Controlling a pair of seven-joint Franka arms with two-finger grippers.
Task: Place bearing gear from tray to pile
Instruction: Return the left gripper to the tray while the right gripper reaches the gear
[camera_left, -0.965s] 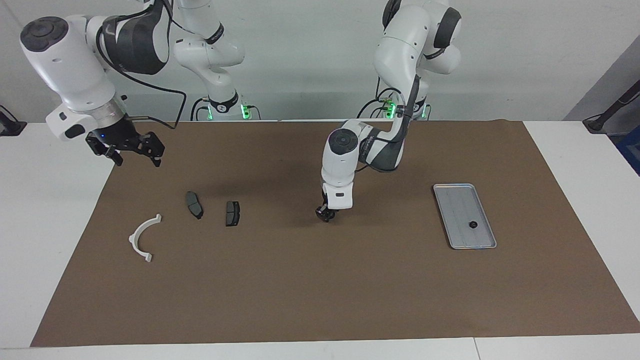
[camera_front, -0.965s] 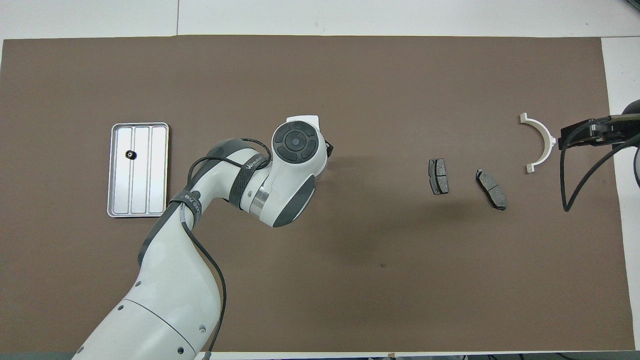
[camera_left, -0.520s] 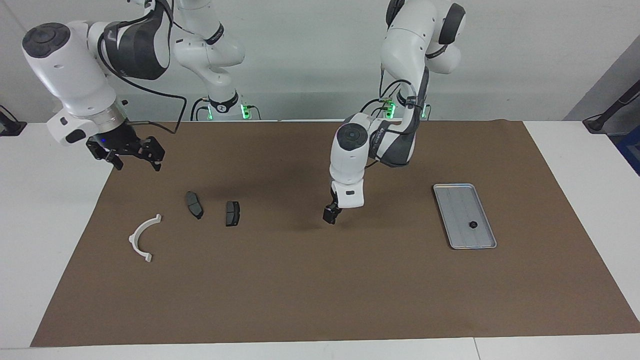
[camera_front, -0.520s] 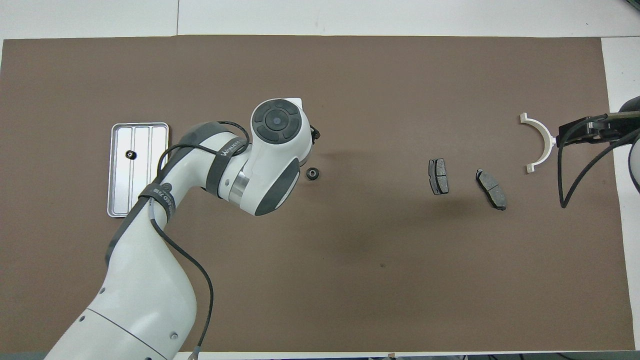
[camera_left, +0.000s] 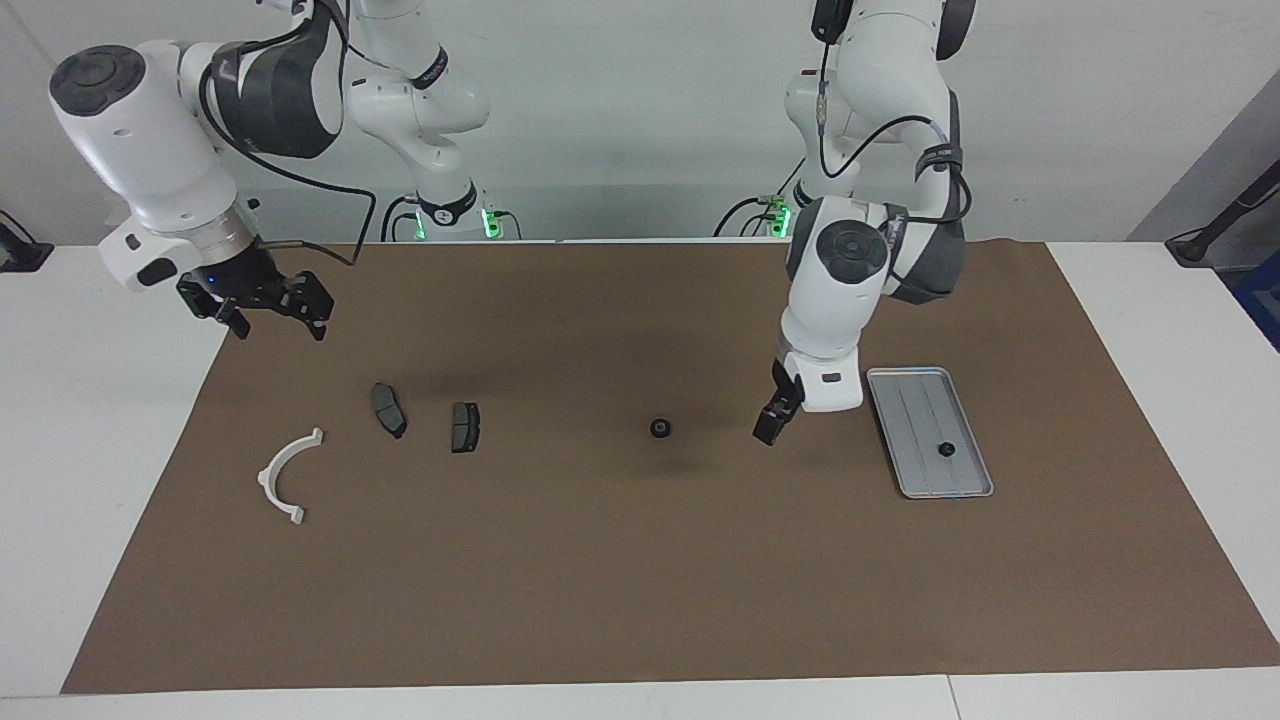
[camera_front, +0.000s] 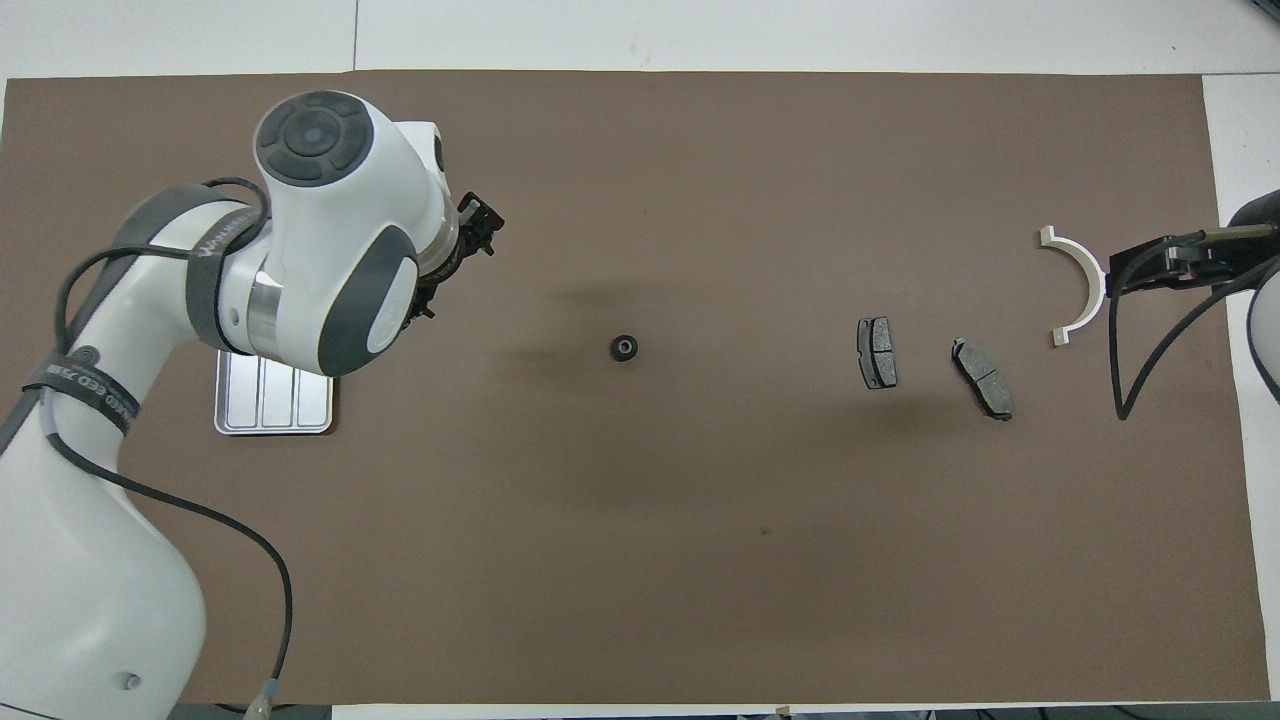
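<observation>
One small black bearing gear (camera_left: 659, 428) lies alone on the brown mat (camera_left: 640, 560) at mid-table, also seen from overhead (camera_front: 624, 348). A second bearing gear (camera_left: 944, 449) sits in the silver tray (camera_left: 915, 400) at the left arm's end. My left gripper (camera_left: 768, 420) hangs open and empty over the mat between the loose gear and the tray. The pile is a white bracket (camera_left: 285, 475) and two dark brake pads (camera_left: 388, 409) (camera_left: 465, 426) toward the right arm's end. My right gripper (camera_left: 268, 315) waits open above the mat's edge beside the bracket.
In the overhead view the left arm covers most of the tray (camera_front: 275, 405) and hides the gear in it. White tabletop (camera_left: 100, 450) borders the mat at both ends. A stretch of bare mat separates the loose gear from the brake pads.
My left gripper opened and left a gear on the mat at mid-table, then swung away toward the tray. The right arm has barely moved.
</observation>
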